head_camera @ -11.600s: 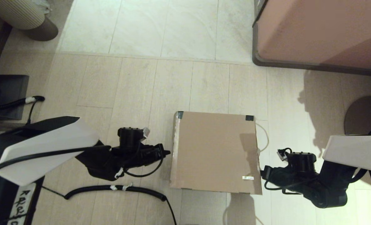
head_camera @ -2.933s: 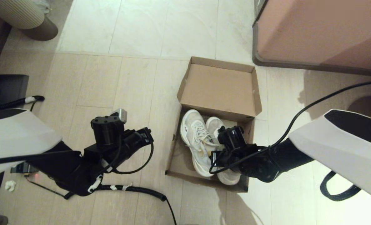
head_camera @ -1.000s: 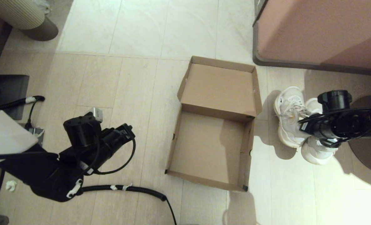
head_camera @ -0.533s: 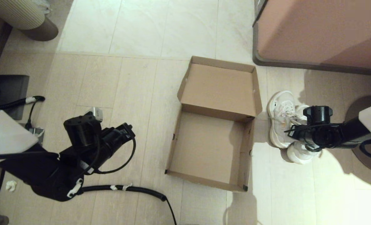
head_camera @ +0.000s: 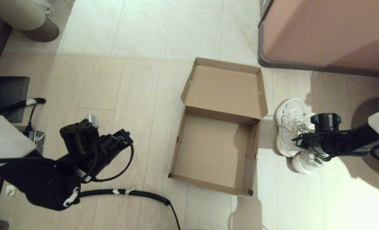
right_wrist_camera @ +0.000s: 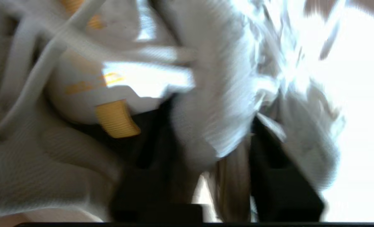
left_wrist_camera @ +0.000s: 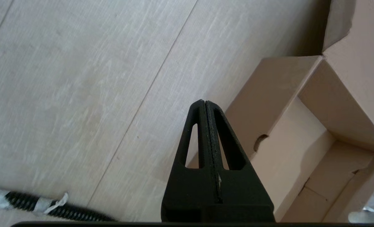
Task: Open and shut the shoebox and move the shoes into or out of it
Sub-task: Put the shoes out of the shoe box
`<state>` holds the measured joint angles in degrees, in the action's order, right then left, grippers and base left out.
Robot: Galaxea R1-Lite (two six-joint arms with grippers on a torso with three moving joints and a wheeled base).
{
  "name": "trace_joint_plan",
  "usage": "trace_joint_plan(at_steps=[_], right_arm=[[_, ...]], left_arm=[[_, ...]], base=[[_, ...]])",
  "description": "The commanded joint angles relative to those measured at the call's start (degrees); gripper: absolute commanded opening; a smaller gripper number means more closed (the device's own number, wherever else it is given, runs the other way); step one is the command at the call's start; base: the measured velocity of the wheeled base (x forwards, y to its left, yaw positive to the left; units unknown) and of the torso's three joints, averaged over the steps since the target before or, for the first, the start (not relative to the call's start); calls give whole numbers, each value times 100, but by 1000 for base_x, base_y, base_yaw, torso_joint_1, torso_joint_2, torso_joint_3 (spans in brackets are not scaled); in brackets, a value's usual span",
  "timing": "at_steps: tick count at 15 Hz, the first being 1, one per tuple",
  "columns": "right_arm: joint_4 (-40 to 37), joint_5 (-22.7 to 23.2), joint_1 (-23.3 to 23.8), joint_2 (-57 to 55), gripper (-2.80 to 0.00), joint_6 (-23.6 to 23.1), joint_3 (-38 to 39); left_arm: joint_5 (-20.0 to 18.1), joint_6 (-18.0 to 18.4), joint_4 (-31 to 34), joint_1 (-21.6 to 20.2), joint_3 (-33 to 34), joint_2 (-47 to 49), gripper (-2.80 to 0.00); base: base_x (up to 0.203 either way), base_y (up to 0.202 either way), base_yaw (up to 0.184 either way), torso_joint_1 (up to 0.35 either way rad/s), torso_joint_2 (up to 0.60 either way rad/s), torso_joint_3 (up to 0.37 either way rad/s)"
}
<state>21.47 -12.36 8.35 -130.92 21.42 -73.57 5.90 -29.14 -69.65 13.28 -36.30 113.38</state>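
Note:
The brown cardboard shoebox [head_camera: 211,150] stands open on the floor with nothing inside, its lid [head_camera: 224,89] folded back on the far side. The white sneakers [head_camera: 290,127] are just right of the box, side by side. My right gripper [head_camera: 299,140] is opening at the shoes; in the right wrist view the black fingers [right_wrist_camera: 268,164] straddle white shoe fabric [right_wrist_camera: 212,104]. Whether the soles touch the floor is unclear. My left gripper [head_camera: 127,135] is shut and empty, left of the box; its closed tips [left_wrist_camera: 204,102] point toward the shoebox wall [left_wrist_camera: 287,151].
A big pinkish-brown cabinet [head_camera: 326,32] fills the back right. A round dark base [head_camera: 373,111] lies at the right edge. A black corrugated cable [head_camera: 128,193] runs along the floor near me. A ribbed beige object [head_camera: 20,16] and a black pad [head_camera: 4,95] are at the left.
The box was opened and the shoes lifted out to its right. In the last second the right gripper carried them left and closer to me. The left arm drew back slightly.

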Motion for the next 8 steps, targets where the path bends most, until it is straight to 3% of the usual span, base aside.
trace_joint_plan(at_steps=[1, 5, 8], right_arm=[[33, -6, 2, -73, 0, 20, 51], [236, -35, 34, 257, 0, -11, 349], [247, -31, 38, 961, 0, -11, 1043]], left_arm=[[8, -22, -57, -27, 62, 13, -280], [16, -22, -56, -86, 111, -156, -280], [-3, -48, -176, -121, 318, -240, -280]], base=[[0, 0, 0, 0, 0, 0], [0, 0, 0, 0, 0, 0], [0, 0, 0, 0, 0, 0]])
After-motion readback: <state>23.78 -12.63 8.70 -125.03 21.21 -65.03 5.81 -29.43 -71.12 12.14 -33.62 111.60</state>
